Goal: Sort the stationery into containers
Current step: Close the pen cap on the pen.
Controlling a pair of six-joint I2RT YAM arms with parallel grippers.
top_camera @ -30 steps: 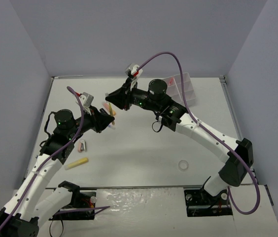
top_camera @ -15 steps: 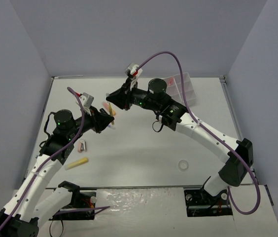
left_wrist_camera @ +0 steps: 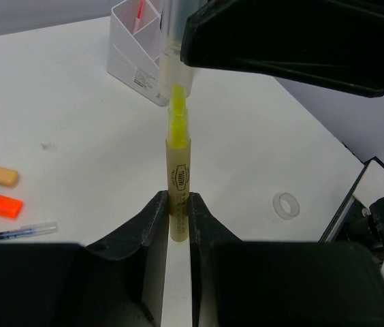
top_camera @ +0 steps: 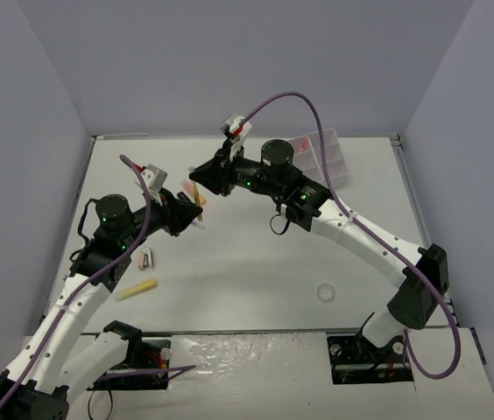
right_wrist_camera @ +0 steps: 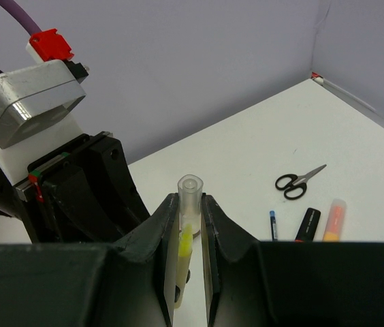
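Left tool (left_wrist_camera: pixel 178 201) pinches yellow highlighter (left_wrist_camera: pixel 179 160), right tool (right_wrist_camera: pixel 190 203) its cap (right_wrist_camera: pixel 190 187), both far from table (top_camera: pixel 256 271) edges.

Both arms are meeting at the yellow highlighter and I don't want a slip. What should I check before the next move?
1. The left gripper is shut on the highlighter: ok.
2. The right gripper is shut on the clear cap: ok.
3. The cap lines up with the yellow tip: ok.
4. The cap is fully seated: not ok, part of the tip shows outside it.
5. The organiser box has a free compartment: cannot tell.
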